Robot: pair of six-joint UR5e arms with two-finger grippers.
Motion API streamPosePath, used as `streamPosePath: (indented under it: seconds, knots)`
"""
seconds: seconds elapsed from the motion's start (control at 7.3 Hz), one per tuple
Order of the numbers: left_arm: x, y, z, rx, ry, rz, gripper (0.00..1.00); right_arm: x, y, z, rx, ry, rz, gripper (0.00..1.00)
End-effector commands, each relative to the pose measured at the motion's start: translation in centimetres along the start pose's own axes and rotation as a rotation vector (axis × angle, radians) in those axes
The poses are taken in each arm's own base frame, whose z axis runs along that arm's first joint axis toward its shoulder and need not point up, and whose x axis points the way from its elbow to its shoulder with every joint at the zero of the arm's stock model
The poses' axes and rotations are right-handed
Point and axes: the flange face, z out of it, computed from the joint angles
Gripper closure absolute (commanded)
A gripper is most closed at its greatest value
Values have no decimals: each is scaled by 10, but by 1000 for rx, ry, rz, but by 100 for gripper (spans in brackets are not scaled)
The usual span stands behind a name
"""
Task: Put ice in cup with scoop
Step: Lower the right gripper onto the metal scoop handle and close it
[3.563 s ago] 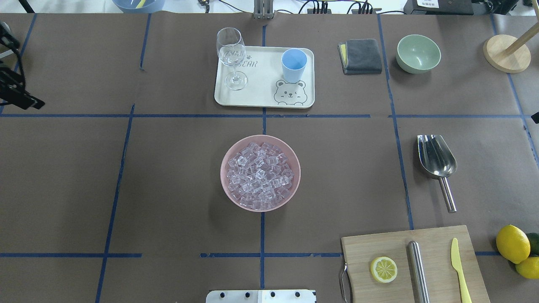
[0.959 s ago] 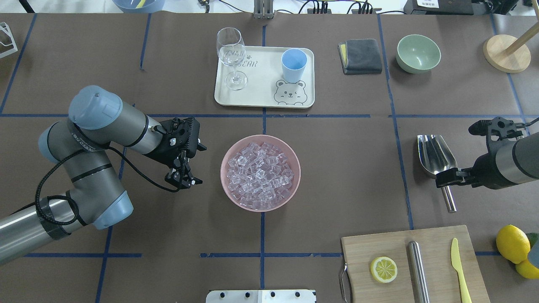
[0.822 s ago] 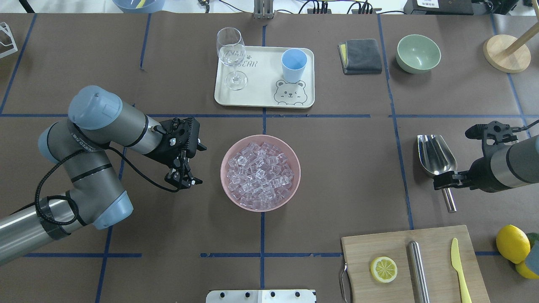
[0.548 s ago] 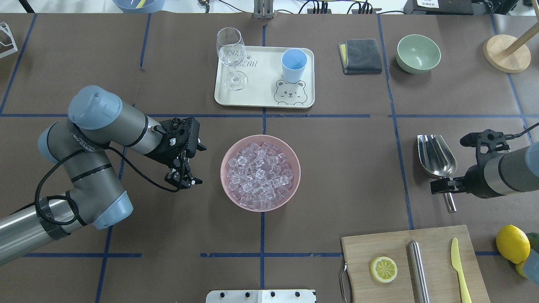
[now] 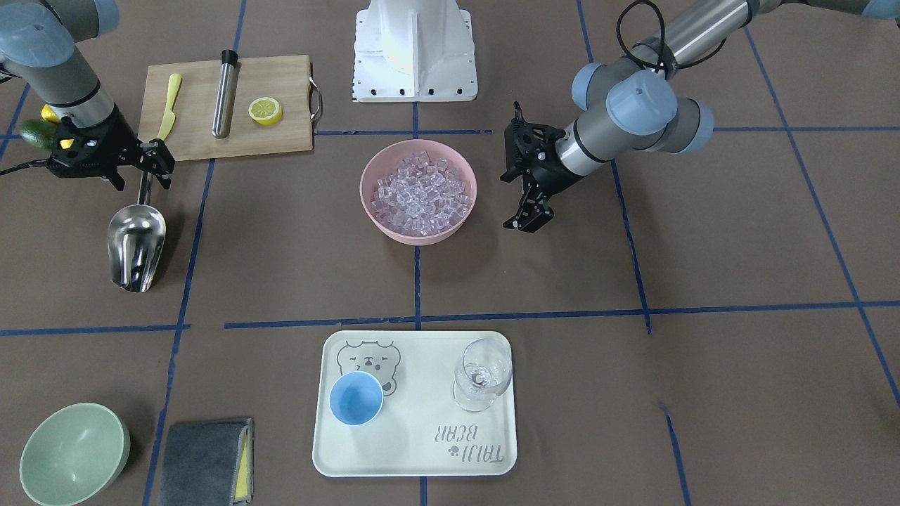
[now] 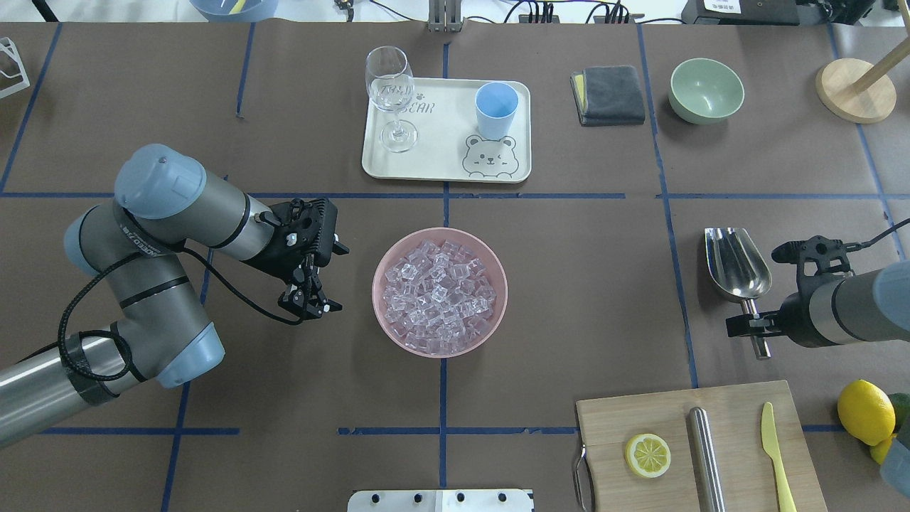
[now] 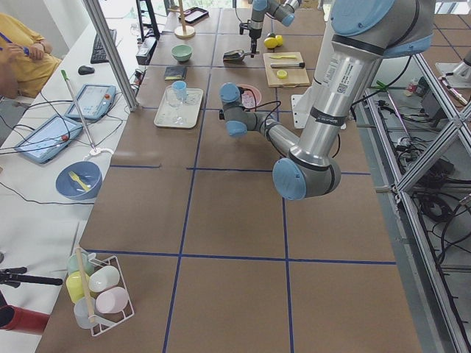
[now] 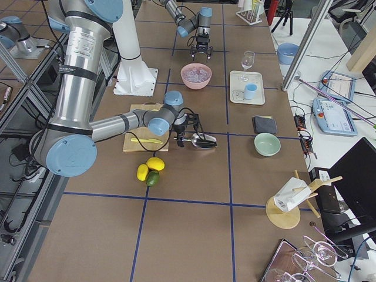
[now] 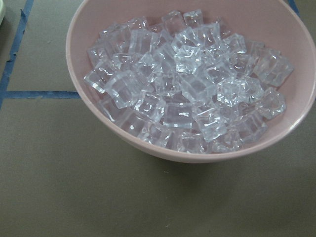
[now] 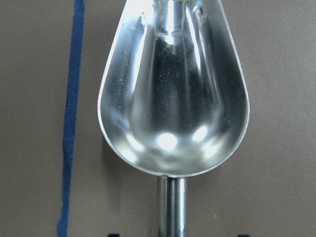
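The ice (image 6: 439, 295) fills a pink bowl (image 6: 377, 284) at the table's middle, and also shows in the left wrist view (image 9: 187, 84). The light-blue cup (image 6: 495, 108) stands upright and empty on a cream tray (image 6: 441, 142) beyond the bowl. The steel scoop (image 6: 736, 267) lies flat on the table at the right, trough away from the robot. My right gripper (image 5: 143, 172) is open and low over the scoop's handle, one finger on each side. My left gripper (image 6: 309, 304) hovers just left of the bowl, looks open and holds nothing.
A stemmed glass (image 6: 389, 92) stands on the tray. A grey cloth (image 6: 609, 94) and a green bowl (image 6: 706, 90) lie at the far right. A cutting board (image 6: 732, 419) with a lemon half, steel cylinder and yellow knife is near the scoop; lemons (image 6: 865, 411) lie beside it.
Both arms have come into view. Over the last second my right gripper slid from the trough's end back along the scoop's handle. The left arm stayed still.
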Motion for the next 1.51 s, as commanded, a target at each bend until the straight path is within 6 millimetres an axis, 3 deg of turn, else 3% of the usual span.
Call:
streamPosePath:
  seconds: [0.0, 0.27, 0.55, 0.69, 1.1, 1.23, 1.37]
  knots:
    - [0, -1, -1, 1, 0, 0, 0, -2, 2, 1, 2, -2, -5, 26]
    - [0, -1, -1, 2, 1, 0, 0, -6, 3, 2, 45, -3, -25, 26]
    - [0, -2, -2, 4, 1, 2, 0, -5, 3, 2, 46, -3, -26, 39]
    - [0, -1, -1, 2, 1, 0, 0, -3, 4, 2, 44, 1, -28, 47]
    - [0, -3, -4, 8, 3, 3, 0, -6, 6, -6, 41, -15, -33, 91]
    - [1, -5, -5, 10, 2, 5, 0, -10, 6, -12, 48, -25, -34, 100]
    - [1, -4, -5, 10, 2, 5, 0, -4, 10, -19, 47, -21, -43, 100]
